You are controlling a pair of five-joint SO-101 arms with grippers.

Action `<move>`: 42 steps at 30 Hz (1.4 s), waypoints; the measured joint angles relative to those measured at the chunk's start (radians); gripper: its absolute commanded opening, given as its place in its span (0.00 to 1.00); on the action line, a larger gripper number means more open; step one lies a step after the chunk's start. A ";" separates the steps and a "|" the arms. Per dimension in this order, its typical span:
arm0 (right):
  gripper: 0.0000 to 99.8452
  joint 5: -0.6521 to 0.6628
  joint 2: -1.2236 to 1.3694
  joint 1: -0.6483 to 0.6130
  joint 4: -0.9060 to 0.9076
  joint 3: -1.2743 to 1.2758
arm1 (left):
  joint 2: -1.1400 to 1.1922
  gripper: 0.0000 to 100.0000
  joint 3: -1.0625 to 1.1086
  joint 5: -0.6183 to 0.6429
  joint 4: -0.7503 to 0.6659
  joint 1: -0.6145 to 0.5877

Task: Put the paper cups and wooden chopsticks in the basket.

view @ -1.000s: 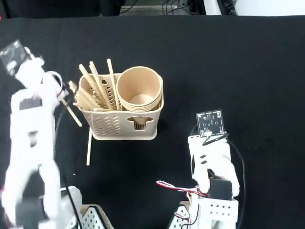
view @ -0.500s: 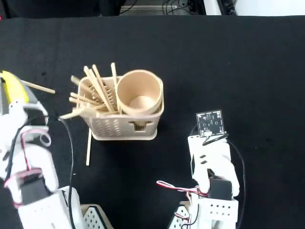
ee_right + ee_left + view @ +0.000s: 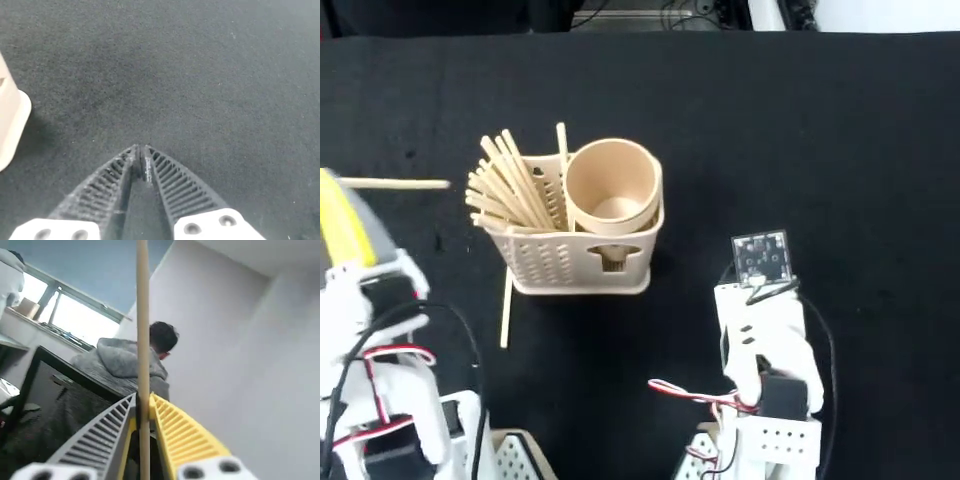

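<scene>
A beige slotted basket [image 3: 582, 262] stands left of the table's middle, holding a paper cup [image 3: 612, 187] and several wooden chopsticks [image 3: 510, 190] that lean out to the left. One chopstick [image 3: 506, 308] lies on the black table by the basket's front left corner. My left gripper [image 3: 142, 401], with a yellow finger [image 3: 345, 225], is raised at the far left edge and shut on a single chopstick [image 3: 142, 330] that points toward the basket [image 3: 400, 183]. Near the front, right of the basket, my right gripper [image 3: 140, 154] is shut on nothing, low over bare table.
The right arm [image 3: 765, 330] sits folded near the front edge. A corner of the basket [image 3: 10, 125] shows in the right wrist view. Black cloth [image 3: 800, 140] covers the table, with open room behind and to the right of the basket.
The left arm has drawn back from the basket's left side to the table's left edge, carrying one chopstick. The chopsticks in the basket shifted. The right arm has not moved.
</scene>
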 measured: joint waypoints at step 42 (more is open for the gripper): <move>0.03 0.006 0.000 0.000 0.000 0.000 | 0.115 0.16 -0.250 -0.310 0.525 0.299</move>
